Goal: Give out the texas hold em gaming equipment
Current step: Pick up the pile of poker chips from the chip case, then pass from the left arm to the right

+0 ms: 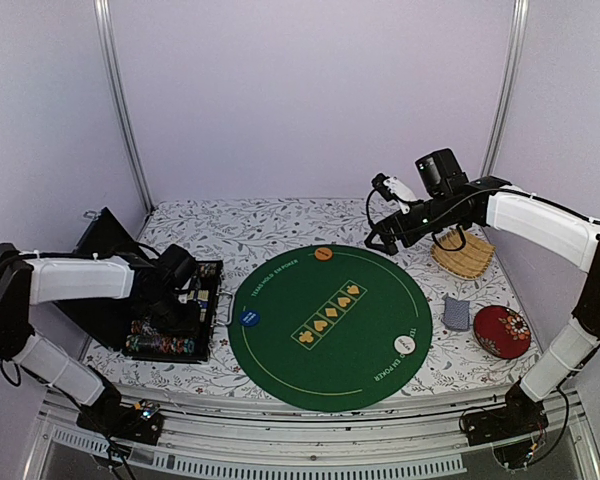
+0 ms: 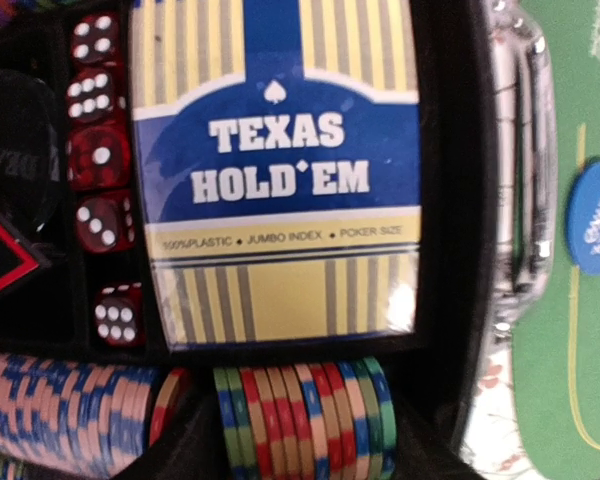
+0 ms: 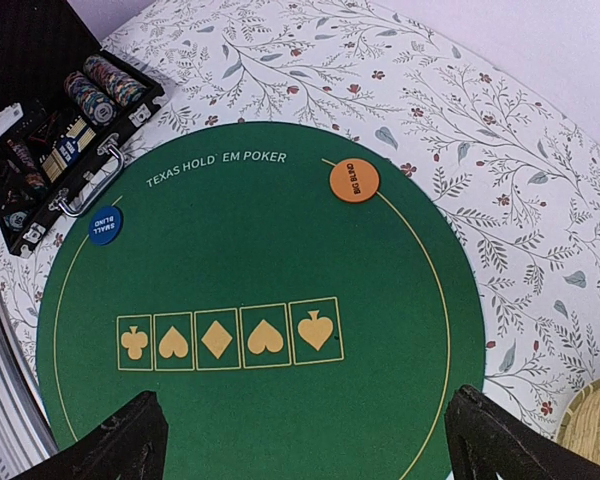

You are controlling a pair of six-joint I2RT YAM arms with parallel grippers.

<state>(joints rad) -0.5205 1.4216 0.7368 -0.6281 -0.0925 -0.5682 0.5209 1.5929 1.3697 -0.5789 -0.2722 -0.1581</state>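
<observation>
Green mat (image 3: pixel 230 240) lies under the wide-apart right gripper (image 3: pixel 305 400); left gripper (image 2: pixel 302 445) straddles striped chips (image 2: pixel 300 400), grip unclear.

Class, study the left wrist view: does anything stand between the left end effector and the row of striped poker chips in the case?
Nothing visible does. The left end effector straddles the striped poker chips, one dark finger on each side; the Texas Hold'em card box lies just beyond them.
</observation>
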